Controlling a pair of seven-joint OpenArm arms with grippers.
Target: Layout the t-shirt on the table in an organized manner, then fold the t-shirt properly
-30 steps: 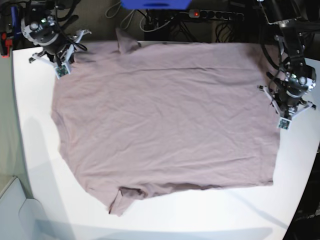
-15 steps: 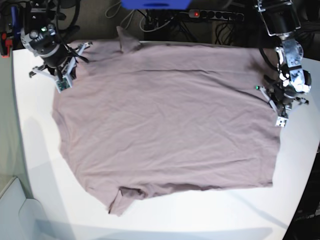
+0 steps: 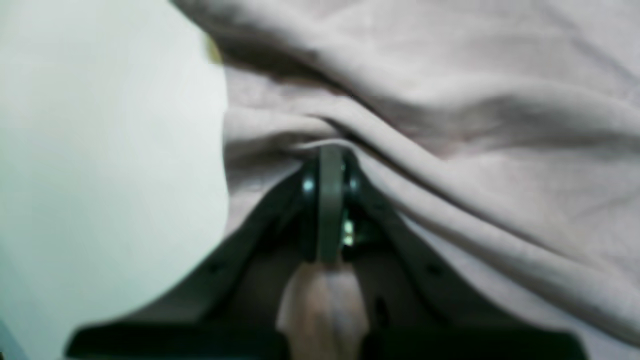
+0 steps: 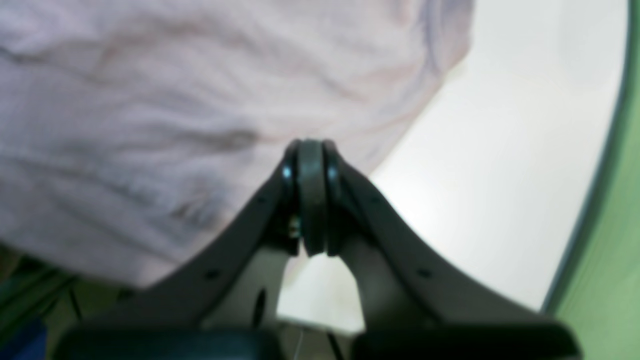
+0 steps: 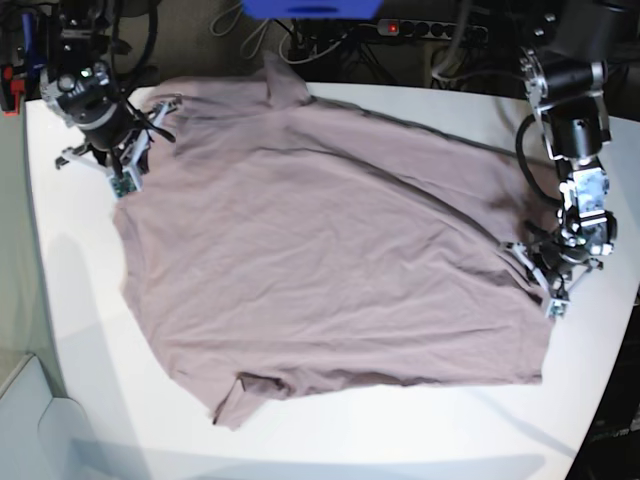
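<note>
A: Where does your dusty mauve short-sleeved cotton t-shirt [image 5: 330, 260] lie?

B: It lies spread across your large white matte tabletop [image 5: 70, 330], one sleeve toward the near edge. Your left fingertips press on it; your right ones are raised above the table.

A: State of your left gripper [image 3: 330, 150]?

B: Its fingers [image 3: 327, 200] are pressed together, with a ridge of mauve fabric bunched against the tips and cloth showing behind them. They appear to press on the shirt.

A: And your right gripper [image 4: 311, 147]?

B: Its fingers [image 4: 311, 200] are closed. The shirt lies ahead of and beside the tips; whether cloth is caught between them, you cannot tell. Bare tabletop lies on the other side.
</note>
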